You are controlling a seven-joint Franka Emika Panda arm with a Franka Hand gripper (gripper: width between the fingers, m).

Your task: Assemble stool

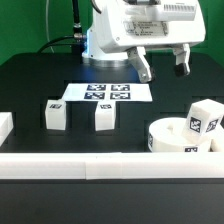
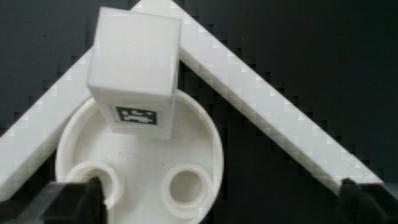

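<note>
**Stool: one leg at the seat, two still loose**

Seat [image 1: 172, 138] lies on the worktop [image 1: 40, 70] at the exterior view's right, tucked into the corner of the border rails [image 1: 100, 163]. First leg [image 1: 204, 122] leans askew on it; fixed in its hole or merely resting, cannot tell. Second leg [image 1: 55, 115] and third leg [image 1: 103, 117] stand loose near the marker board [image 1: 105, 93], well apart from the seat. Gripper [image 1: 163, 66] hangs above, jaws wide, empty. Judged: a third done at best; two legs left.
</note>
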